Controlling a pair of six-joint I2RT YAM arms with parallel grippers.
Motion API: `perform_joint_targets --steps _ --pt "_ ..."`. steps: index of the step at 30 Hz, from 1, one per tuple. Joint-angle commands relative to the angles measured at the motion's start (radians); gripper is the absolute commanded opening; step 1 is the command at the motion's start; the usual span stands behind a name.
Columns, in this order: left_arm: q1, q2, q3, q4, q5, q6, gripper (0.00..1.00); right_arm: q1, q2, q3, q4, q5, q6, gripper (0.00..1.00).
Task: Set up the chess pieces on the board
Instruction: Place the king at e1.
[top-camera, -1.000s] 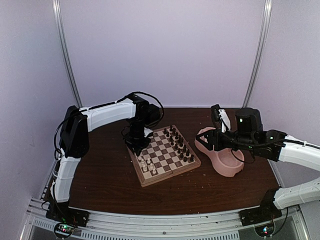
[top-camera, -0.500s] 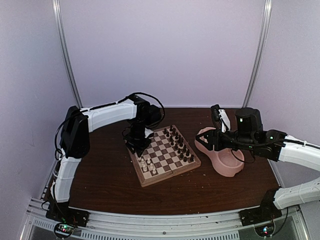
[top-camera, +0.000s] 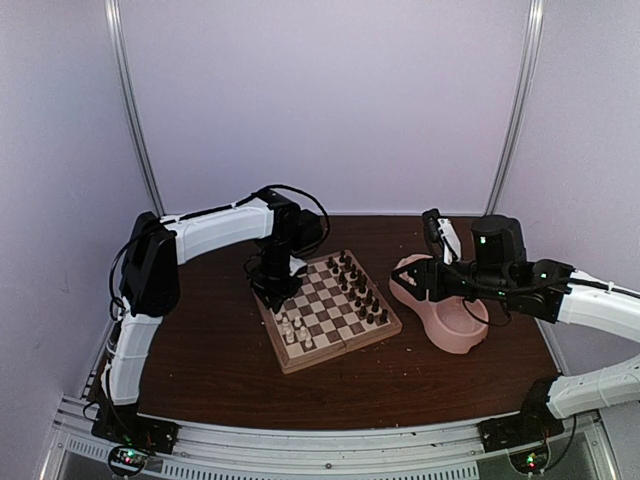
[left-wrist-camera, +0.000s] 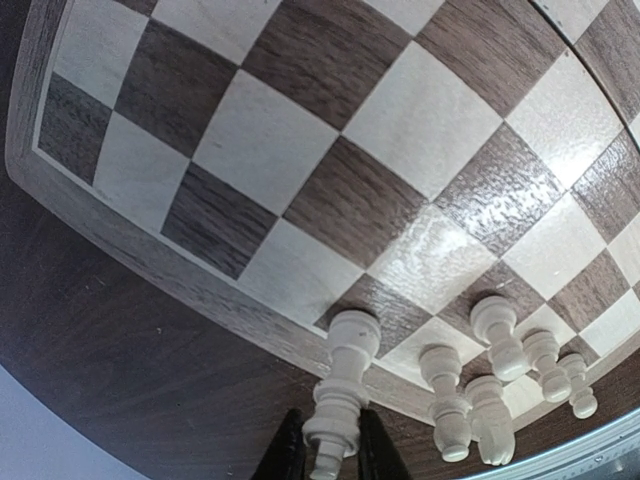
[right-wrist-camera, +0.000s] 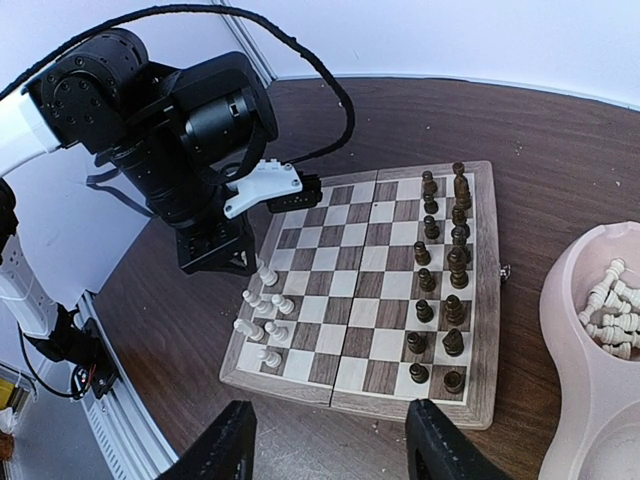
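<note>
The board (top-camera: 300, 362) lies at the table's middle, and also shows in the right wrist view (right-wrist-camera: 482, 300) and the left wrist view (left-wrist-camera: 250, 150). My left gripper (left-wrist-camera: 331, 455) is shut on a cream-white piece (left-wrist-camera: 343, 385). The piece's base is at or just above a dark square by the board's left edge. In the top view this gripper (top-camera: 272, 290) is at the board's far-left corner. Several cream pieces (right-wrist-camera: 262, 310) stand beside it on the board. Dark pieces (right-wrist-camera: 440, 290) fill the opposite two rows. My right gripper (right-wrist-camera: 335, 450) is open and empty above the pink bowl's left end.
A pink double bowl (top-camera: 455, 325) stands right of the board. Its compartment in the right wrist view holds several more cream pieces (right-wrist-camera: 610, 310). My right gripper (top-camera: 415, 280) hovers over the bowl's left end. Small crumbs lie on the dark wood table (top-camera: 220, 370).
My left gripper has stayed still at the board's corner with the piece in it. The right arm has not moved.
</note>
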Motion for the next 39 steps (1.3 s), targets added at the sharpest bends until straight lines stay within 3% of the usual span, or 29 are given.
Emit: perform_joint_targets --steps 1,12,20,25,39 --pt "-0.007 -0.023 0.015 0.008 0.017 -0.003 0.06 -0.006 -0.026 -0.003 0.008 -0.007 0.003 0.54" --pt "-0.015 -0.025 0.014 0.018 0.022 -0.008 0.08 -0.007 -0.041 -0.009 0.004 -0.004 0.005 0.54" --pt "-0.018 -0.025 0.012 0.018 0.010 -0.009 0.26 -0.007 -0.048 -0.011 -0.002 -0.001 0.004 0.54" --pt "-0.019 -0.031 0.021 0.017 0.003 -0.009 0.31 -0.007 -0.046 -0.008 -0.002 -0.002 0.004 0.54" --pt "-0.019 -0.090 0.023 0.007 -0.026 -0.011 0.35 -0.008 -0.052 0.001 -0.009 -0.001 0.006 0.54"
